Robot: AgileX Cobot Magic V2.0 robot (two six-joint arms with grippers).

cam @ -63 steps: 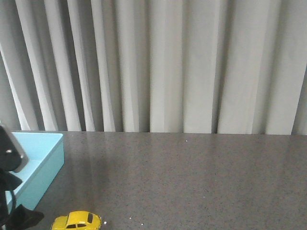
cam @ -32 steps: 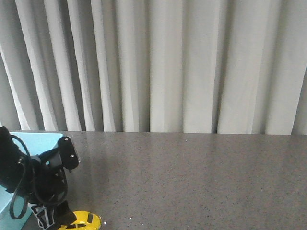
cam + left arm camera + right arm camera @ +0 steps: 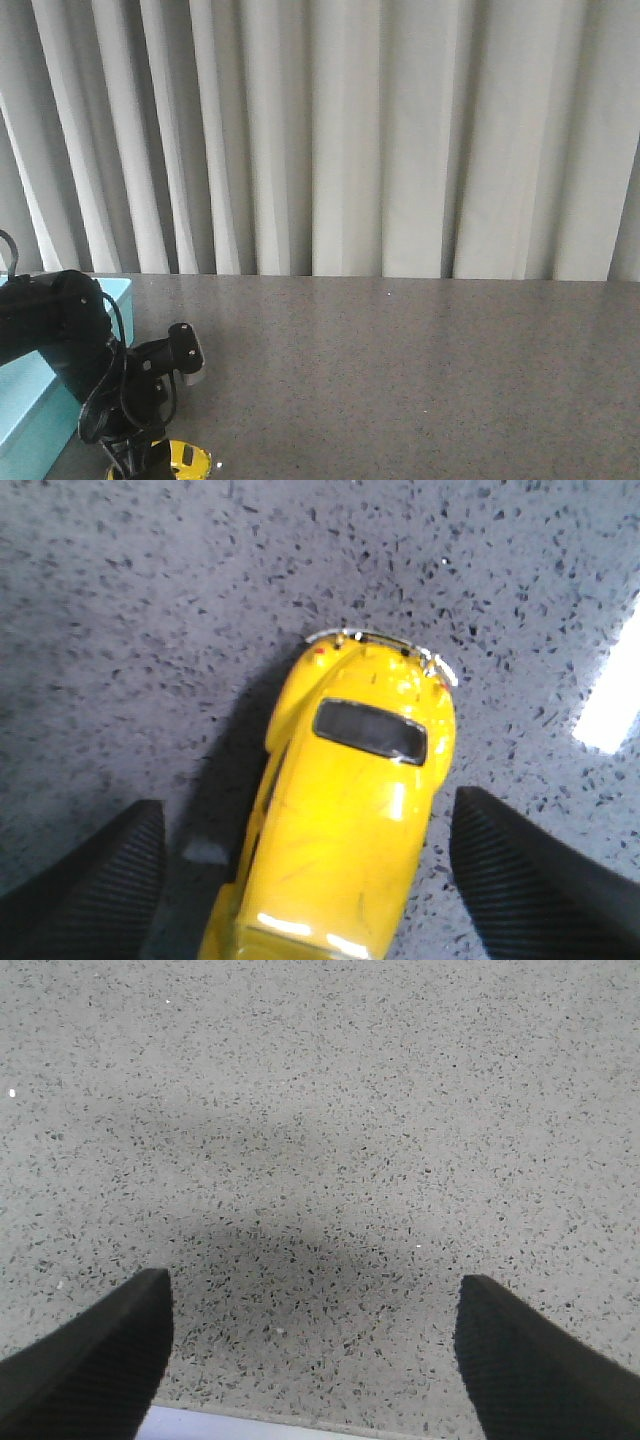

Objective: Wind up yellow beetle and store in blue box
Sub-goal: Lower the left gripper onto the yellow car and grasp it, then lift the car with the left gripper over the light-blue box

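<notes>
The yellow beetle stands on the speckled grey table, seen from above in the left wrist view. My left gripper is open, with one finger on each side of the car and gaps between pads and body. In the front view the left arm hangs over the car at the bottom left, hiding most of it. The blue box sits at the left edge, partly behind the arm. My right gripper is open and empty over bare table; it does not show in the front view.
A grey curtain hangs behind the table's far edge. The table's near edge runs just under the right gripper. A bright reflection lies on the tabletop beside the car.
The left arm has swung in from the left edge, to the right and down over the yellow beetle, and now covers most of it and part of the blue box.
</notes>
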